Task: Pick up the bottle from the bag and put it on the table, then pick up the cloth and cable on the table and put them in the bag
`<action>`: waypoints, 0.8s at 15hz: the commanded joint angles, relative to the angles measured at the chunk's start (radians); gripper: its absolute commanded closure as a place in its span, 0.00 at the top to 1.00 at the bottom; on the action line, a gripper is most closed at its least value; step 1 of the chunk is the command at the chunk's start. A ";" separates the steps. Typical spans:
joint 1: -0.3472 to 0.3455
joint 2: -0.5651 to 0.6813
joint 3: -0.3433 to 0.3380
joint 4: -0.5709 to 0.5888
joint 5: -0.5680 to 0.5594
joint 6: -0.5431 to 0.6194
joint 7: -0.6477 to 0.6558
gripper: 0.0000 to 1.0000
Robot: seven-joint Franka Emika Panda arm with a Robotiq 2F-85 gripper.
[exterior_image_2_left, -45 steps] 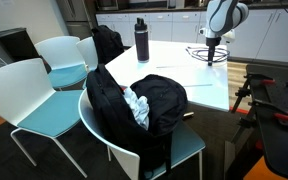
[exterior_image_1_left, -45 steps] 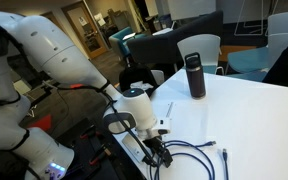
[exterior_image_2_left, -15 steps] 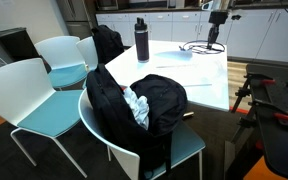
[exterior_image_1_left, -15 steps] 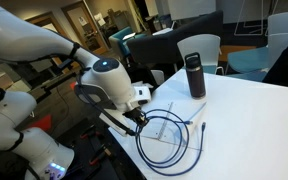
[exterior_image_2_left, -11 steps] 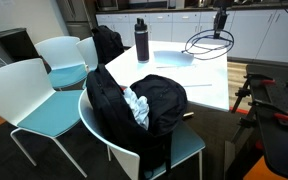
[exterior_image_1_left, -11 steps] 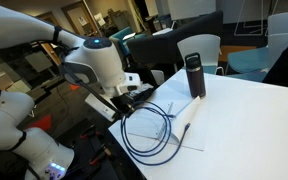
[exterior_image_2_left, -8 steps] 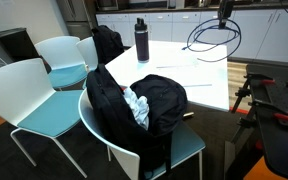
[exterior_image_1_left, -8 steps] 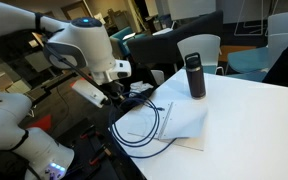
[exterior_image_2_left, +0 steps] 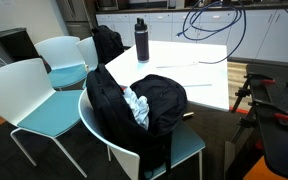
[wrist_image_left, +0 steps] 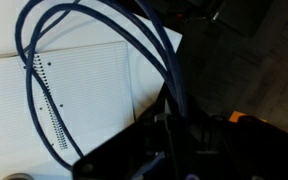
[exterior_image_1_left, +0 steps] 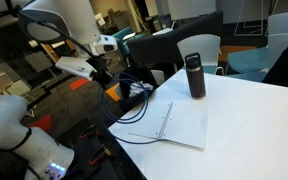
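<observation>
Bottle [exterior_image_1_left: 195, 76] stands upright on the table [exterior_image_1_left: 249, 120] — the first step reads as done. Cloth [exterior_image_2_left: 136, 106] lies in the open mouth of the bag [exterior_image_2_left: 164, 100], which sits on a near chair [exterior_image_2_left: 189, 150]. Gripper [wrist_image_left: 174, 128] is clamped nearly closed on the cable [exterior_image_2_left: 212, 22], whose loops hang clear of the table. Remaining — carry the cable to the bag and release it inside.

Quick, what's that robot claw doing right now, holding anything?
Gripper: shut on the long thin dark blue cable, held up in loops.
</observation>
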 commanded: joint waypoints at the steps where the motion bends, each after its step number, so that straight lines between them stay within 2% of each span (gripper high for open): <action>1: 0.042 -0.003 -0.037 0.002 -0.012 -0.001 0.010 0.12; 3: 0.043 -0.003 -0.038 0.002 -0.012 -0.002 0.002 0.12; 4: 0.051 0.017 -0.043 0.008 0.016 0.002 -0.013 0.03; 8: 0.115 0.020 -0.062 0.029 0.254 -0.071 0.021 0.03; 12: 0.147 0.004 -0.050 0.038 0.445 -0.137 0.101 0.03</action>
